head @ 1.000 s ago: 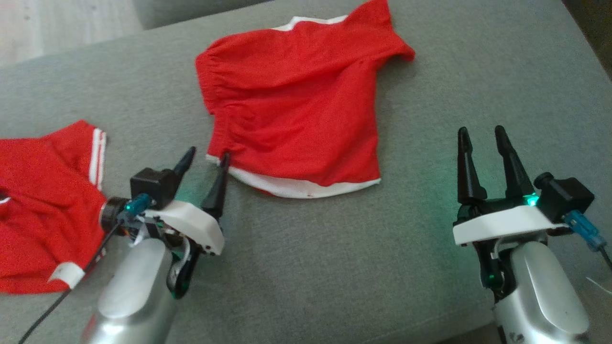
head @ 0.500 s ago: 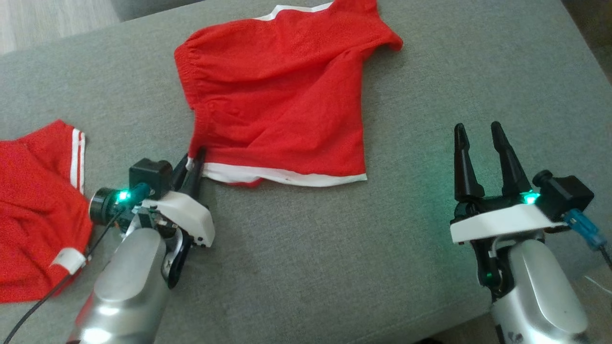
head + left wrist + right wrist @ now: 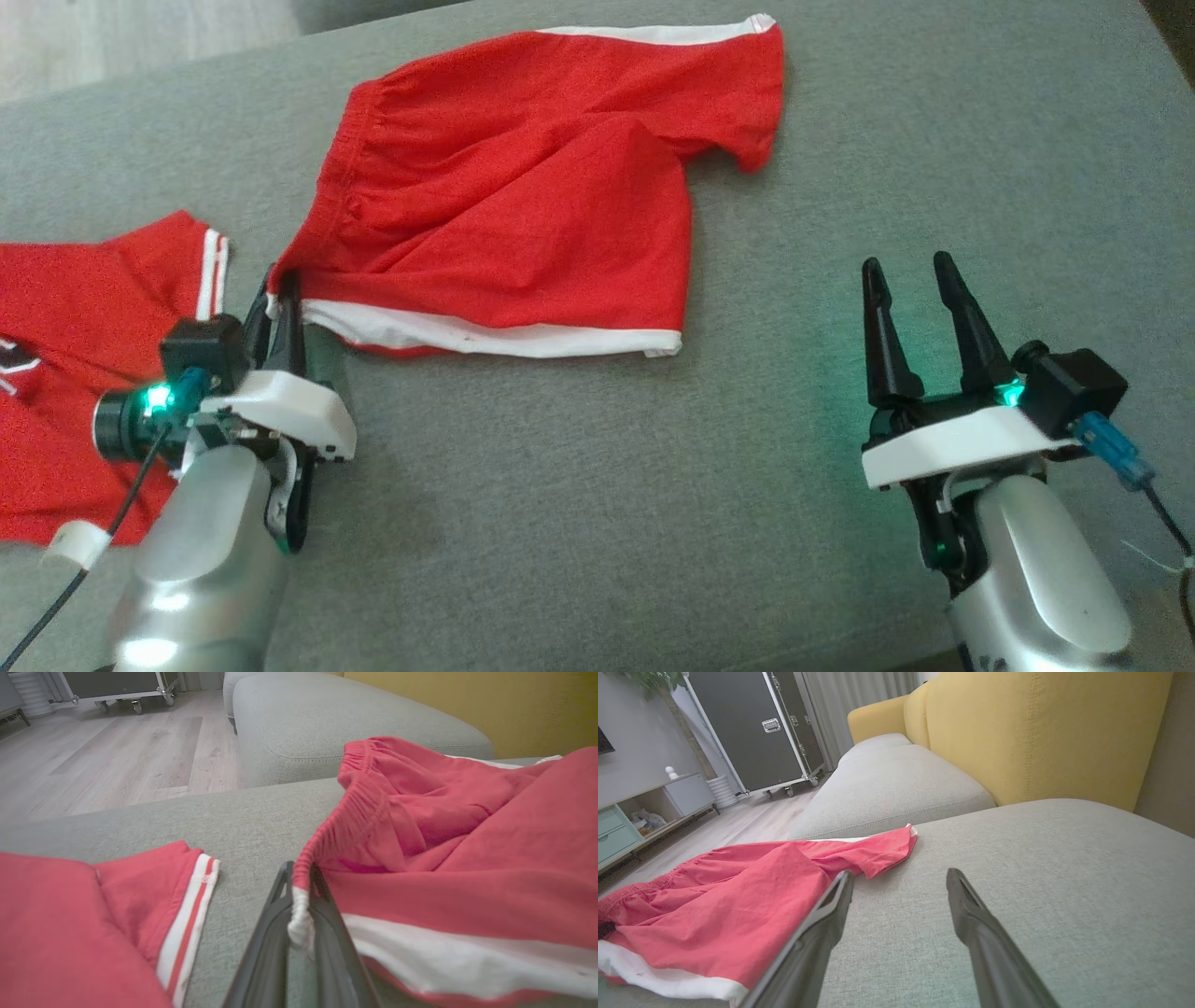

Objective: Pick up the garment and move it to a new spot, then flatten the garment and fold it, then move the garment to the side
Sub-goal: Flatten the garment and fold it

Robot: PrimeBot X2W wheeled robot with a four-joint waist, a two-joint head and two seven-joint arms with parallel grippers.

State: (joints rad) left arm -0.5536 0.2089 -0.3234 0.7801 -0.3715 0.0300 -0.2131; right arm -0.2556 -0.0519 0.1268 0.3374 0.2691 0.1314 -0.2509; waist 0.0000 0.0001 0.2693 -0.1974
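Lower left, nearest: left end effector (image 3: 283,297), fingers together, clamped on the white-hemmed corner of the red shorts (image 3: 523,215), hem pinched between the tips. Lower right, well apart from the cloth: right end effector (image 3: 910,280), fingers spread, holding nothing, above the bare grey cushion (image 3: 597,485). Beside the left arm, flat on the cushion: a second red garment (image 3: 84,308) with white stripes, perhaps a shirt, too cropped to tell. Further out, the rest of the shorts spread across the cushion's middle, gathered waistband to the left, one leg towards the far edge. Beyond, wood floor (image 3: 117,756), a yellow backrest (image 3: 1041,732), a black wheeled case (image 3: 752,728).
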